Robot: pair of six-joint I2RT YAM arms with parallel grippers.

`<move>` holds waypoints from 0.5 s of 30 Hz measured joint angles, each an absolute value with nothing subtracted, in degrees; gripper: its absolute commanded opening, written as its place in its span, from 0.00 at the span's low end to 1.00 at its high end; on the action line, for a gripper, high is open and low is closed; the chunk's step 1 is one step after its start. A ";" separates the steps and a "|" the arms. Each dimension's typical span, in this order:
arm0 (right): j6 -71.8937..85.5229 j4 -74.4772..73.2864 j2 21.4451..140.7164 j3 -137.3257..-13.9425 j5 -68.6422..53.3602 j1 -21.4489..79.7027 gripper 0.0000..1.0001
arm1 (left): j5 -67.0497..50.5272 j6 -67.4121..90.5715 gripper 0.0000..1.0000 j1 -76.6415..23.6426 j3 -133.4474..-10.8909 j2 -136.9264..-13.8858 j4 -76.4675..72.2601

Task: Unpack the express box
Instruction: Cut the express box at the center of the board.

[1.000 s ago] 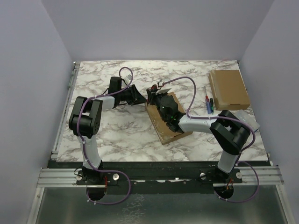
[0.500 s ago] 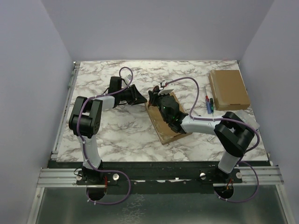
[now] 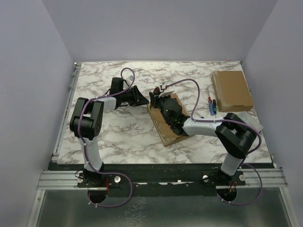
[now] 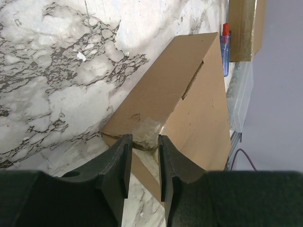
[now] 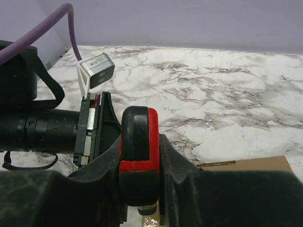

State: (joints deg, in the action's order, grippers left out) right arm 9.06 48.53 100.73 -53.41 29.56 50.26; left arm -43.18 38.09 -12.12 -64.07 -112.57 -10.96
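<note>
**Top view:** the express box (image 3: 165, 135) lies closed and skewed at the middle of the marble table (image 3: 118, 127); the left gripper (image 3: 137, 98) sits at the box's far left corner; the right gripper (image 3: 157, 97) is just beside it, over the box's far edge; a second carton (image 3: 232, 90) and some pens (image 3: 211, 105) lie well apart at the far right.

**Left wrist view:** the fingers (image 4: 116, 165) stand a narrow gap apart, with the box's taped corner in that gap; whether they pinch it cannot be told.

**Right wrist view:** the jaws are clamped on a red-and-black tool (image 5: 137, 132), held upright between them; the left arm's wrist camera (image 5: 97, 71) shows just beyond; a corner of the box appears at lower right.
</note>
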 measured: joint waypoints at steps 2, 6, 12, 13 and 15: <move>9.19 48.56 100.71 -53.39 28.93 50.26 0.00 | -43.18 38.09 0.32 -12.12 -64.07 -112.57 -10.96; 9.91 48.47 100.55 -53.19 28.29 50.37 0.00 | -43.16 38.09 0.32 -12.12 -64.07 -112.57 -10.94; 11.16 47.92 98.70 -51.20 28.14 50.63 0.00 | -43.16 38.04 0.32 -12.12 -64.12 -112.57 -10.81; 11.38 47.94 98.45 -50.87 28.10 50.65 0.00 | -43.16 38.04 0.32 -12.12 -64.12 -112.57 -10.76; 11.66 47.86 98.04 -50.52 28.10 50.68 0.00 | -43.16 38.00 0.32 -12.12 -64.18 -112.57 -10.66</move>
